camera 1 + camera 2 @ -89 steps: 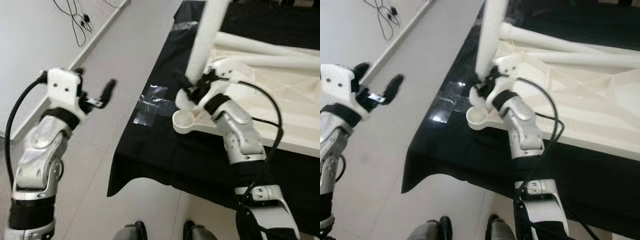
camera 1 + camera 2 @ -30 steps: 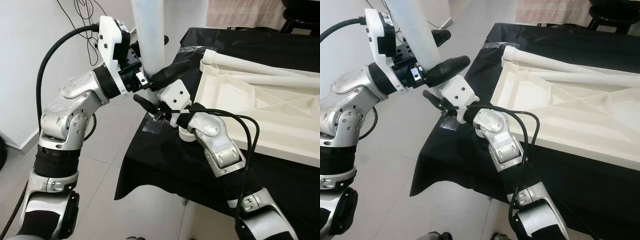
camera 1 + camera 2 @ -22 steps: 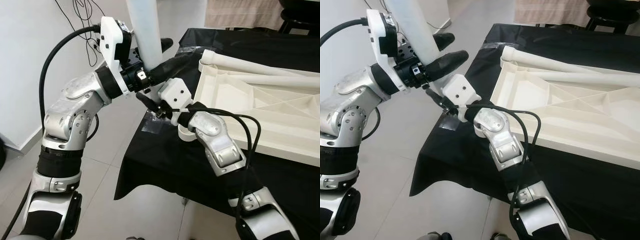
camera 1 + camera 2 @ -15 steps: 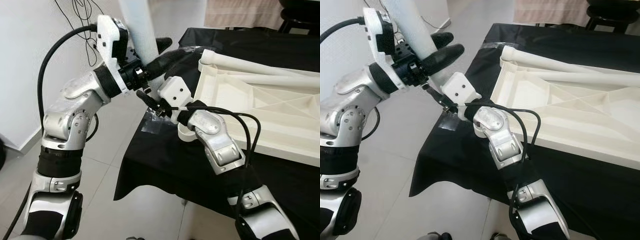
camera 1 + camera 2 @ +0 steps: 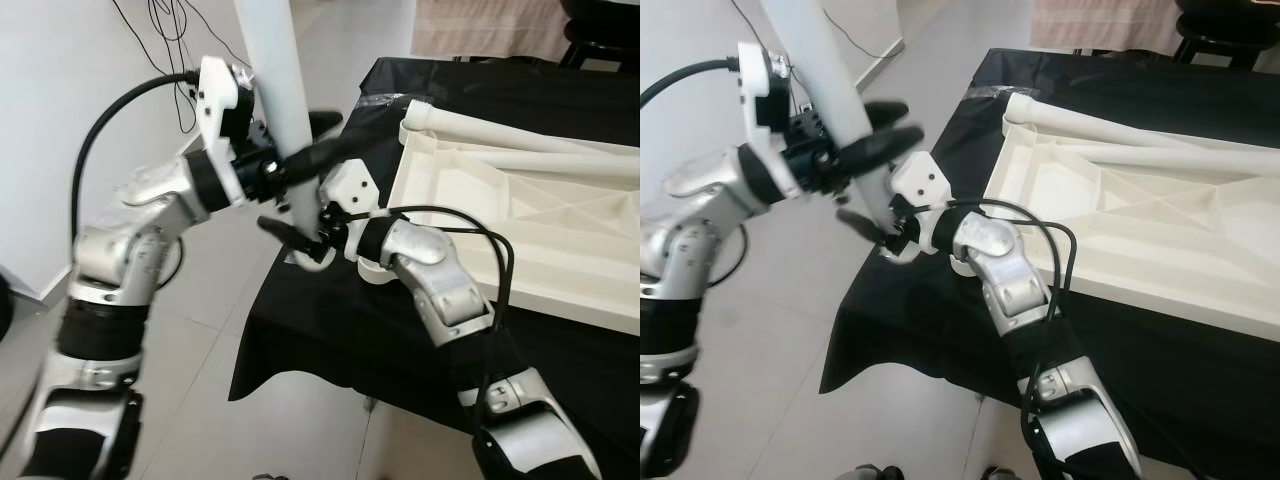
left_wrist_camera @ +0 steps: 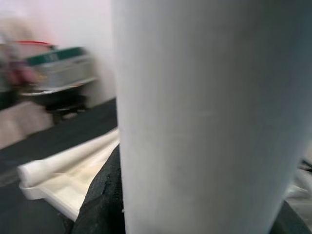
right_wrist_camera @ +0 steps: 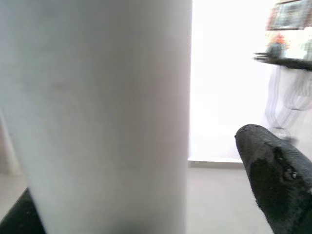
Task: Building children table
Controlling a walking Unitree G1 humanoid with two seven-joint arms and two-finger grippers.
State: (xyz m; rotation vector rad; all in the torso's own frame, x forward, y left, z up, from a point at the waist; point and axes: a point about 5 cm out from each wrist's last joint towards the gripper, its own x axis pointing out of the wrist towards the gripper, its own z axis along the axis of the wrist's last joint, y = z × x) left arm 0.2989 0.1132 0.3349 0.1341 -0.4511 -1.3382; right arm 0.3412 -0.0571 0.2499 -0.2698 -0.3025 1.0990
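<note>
Two grippers share the upright white table leg (image 5: pixel 272 80): left gripper (image 5: pixel 305 150) clamps mid-shaft to steady it, right gripper (image 5: pixel 300 235) is open around it lower down, left of the upturned tabletop (image 5: pixel 520 215).

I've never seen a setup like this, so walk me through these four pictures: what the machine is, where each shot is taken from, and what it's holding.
This is a walking humanoid robot with two silver arms ending in black two-fingered jaws. The two wide pictures come from cameras in its head, looking down. The two close-ups come from cameras on its wrists, so the leg looms large there. The left gripper is closed and the right gripper is open around a tall white plastic table leg, held nearly upright beside the table edge. On the black cloth-covered table lies an upside-down cream plastic tabletop, with further white legs lying along its far edge.
</note>
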